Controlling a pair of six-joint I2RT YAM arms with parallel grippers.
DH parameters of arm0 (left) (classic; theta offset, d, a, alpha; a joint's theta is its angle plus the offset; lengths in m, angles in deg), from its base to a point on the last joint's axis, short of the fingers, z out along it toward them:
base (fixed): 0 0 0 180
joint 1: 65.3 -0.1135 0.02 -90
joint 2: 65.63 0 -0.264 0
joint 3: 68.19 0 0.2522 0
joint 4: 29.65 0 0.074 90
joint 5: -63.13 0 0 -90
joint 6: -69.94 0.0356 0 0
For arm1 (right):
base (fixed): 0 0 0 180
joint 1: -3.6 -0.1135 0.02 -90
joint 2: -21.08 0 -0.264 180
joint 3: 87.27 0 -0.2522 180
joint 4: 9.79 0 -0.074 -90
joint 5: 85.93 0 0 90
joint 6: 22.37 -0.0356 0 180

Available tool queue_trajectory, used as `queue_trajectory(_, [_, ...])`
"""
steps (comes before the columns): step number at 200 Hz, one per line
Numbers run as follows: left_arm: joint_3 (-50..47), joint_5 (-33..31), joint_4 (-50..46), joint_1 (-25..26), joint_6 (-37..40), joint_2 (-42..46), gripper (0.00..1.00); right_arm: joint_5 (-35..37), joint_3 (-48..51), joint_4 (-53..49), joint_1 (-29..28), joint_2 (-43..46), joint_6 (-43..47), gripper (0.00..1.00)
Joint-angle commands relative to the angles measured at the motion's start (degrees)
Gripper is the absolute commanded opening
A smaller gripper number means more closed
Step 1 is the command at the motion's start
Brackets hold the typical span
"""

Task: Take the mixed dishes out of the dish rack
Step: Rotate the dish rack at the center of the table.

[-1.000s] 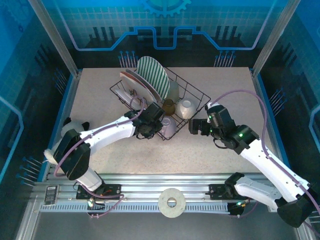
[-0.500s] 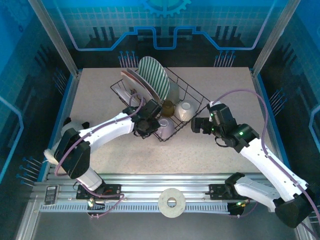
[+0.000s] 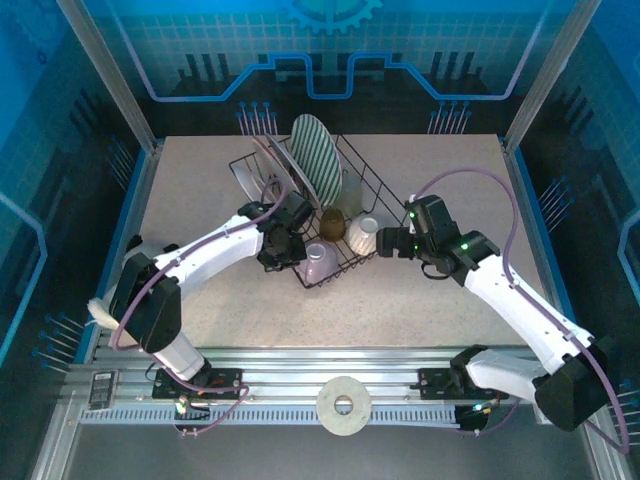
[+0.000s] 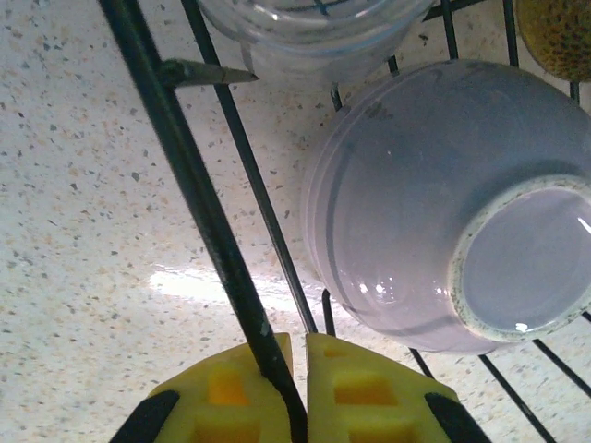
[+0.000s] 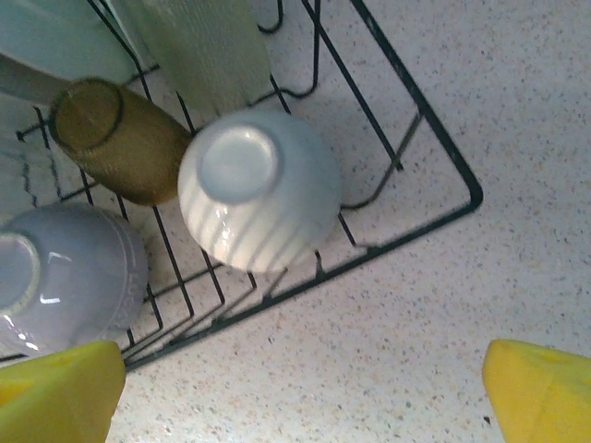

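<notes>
Speckled table (image 3: 450,170): plenty of bare top, so set-down room is not the worry.

Dish rack (image 3: 340,270) (image 4: 199,194) (image 5: 420,101): sits skewed at mid-table and is fully loaded. The left gripper (image 3: 283,245) (image 4: 294,388) is at its near-left side, and its yellow fingers (image 4: 222,392) are pinched tight on a black rack wire, not on a dish. Judgement: any pull or lift from here drags the whole rack and shakes everything in it.

Plates: the green-striped plate (image 3: 315,160) and its neighbours stand on edge at the far end. A jerk on the rack could tip them against each other or out over the rim.

Right gripper (image 3: 385,243) (image 5: 295,397): jaws spread wide and holding nothing, just beside the rack's near-right corner, above the white bowl. If it comes straight down, one finger may land on the rim wire.

White bowl (image 3: 362,233) (image 5: 259,189): upside down, rounded and glossy. It is likely to squirt out of a shallow pinch.

Lavender bowl (image 3: 318,262) (image 4: 416,194) (image 5: 65,268): also upside down, at the near corner close to the left fingers, and easily bumped.

Brown cup (image 3: 333,222) (image 5: 115,138): stands upside down and touching the white bowl, so lifting the bowl may tip it.

Clear glass (image 4: 314,28): near the clamped wire, and fragile if the rack jolts.
</notes>
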Motion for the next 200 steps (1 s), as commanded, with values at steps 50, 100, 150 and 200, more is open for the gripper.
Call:
queue_trajectory(50, [6.7,9.3,3.5,1.1,16.2,-3.7,0.00,-2.8,-9.0,1.9,1.2,-5.8,3.2,1.00])
queue_trajectory(100, [11.3,11.3,4.9,4.4,17.5,-7.5,0.00,-4.0,-17.1,2.1,3.9,-11.9,4.1,0.99])
queue_trajectory(150, [15.4,12.8,6.6,6.8,16.6,-11.0,0.00,-5.2,-24.4,1.5,9.6,-18.7,3.3,0.91])
queue_trajectory(200, [18.9,14.5,7.8,7.4,17.3,-13.9,0.00,-5.9,-30.3,0.1,13.5,-25.0,2.0,0.83])
